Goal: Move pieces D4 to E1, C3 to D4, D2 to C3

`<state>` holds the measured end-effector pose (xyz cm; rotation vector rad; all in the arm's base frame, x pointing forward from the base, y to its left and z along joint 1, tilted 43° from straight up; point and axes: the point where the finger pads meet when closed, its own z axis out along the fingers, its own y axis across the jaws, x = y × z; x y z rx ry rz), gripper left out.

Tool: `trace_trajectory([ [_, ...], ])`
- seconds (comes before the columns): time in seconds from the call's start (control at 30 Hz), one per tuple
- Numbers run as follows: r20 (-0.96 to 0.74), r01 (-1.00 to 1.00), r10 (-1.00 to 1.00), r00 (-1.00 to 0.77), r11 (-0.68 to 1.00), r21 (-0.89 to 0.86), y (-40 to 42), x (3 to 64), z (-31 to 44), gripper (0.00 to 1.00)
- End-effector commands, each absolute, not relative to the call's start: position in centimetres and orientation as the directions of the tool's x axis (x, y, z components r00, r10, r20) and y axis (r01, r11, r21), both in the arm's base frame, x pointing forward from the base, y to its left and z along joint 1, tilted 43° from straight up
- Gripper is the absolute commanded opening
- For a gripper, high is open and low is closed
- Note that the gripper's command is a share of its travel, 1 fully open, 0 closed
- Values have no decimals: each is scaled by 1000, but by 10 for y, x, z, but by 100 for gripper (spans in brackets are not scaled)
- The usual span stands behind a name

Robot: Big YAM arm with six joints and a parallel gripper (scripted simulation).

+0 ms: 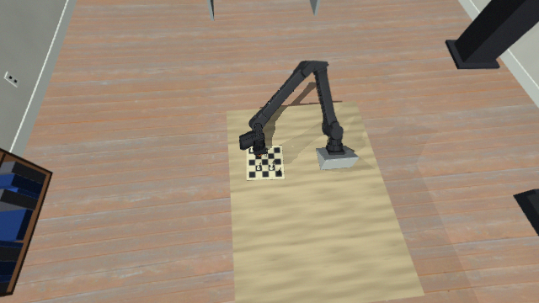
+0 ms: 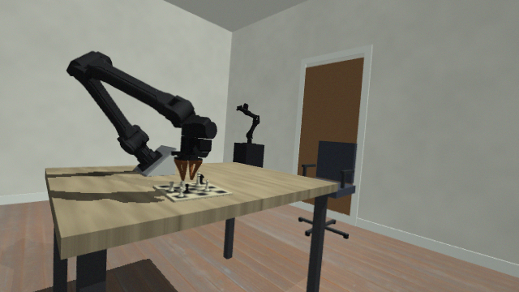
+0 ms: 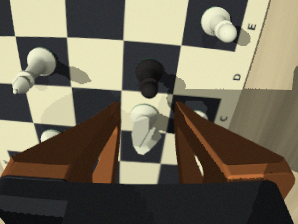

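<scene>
The chessboard [image 1: 252, 162] [image 2: 220, 191] [image 3: 150, 20] bears upright pieces. My gripper [image 2: 187, 179] [image 3: 147, 111] hangs low above it, partly open, with nothing between its fingers. Under the fingertips, a white knight [image 3: 145, 134] stands in row C, second column from the right lettered edge of the wrist view. A black pawn [image 2: 186, 188] [image 3: 149, 75] stands in row D, same column. A white bishop [image 1: 258, 167] [image 2: 207, 186] [image 3: 40, 61] stands in row D, fourth column. A white pawn [image 2: 181, 194] [image 3: 215, 19] stands on E's edge square. No digits are legible.
A white rook [image 2: 171, 186] stands near the edge at C, partly behind a finger in the wrist view. A white piece [image 1: 271, 167] and a black piece [image 1: 279, 172] stand towards the arm's base [image 1: 337, 159]. The wooden table [image 1: 316, 236] surrounds the board.
</scene>
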<state>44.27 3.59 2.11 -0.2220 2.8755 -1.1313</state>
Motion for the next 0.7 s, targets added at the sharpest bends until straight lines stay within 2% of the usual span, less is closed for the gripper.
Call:
trace_trajectory([
  [0.0,-13,-94,-140,-990,728,-679,32,457,29,32],
  [0.67,-20,-90,-141,-990,729,-678,32,458,33,32],
])
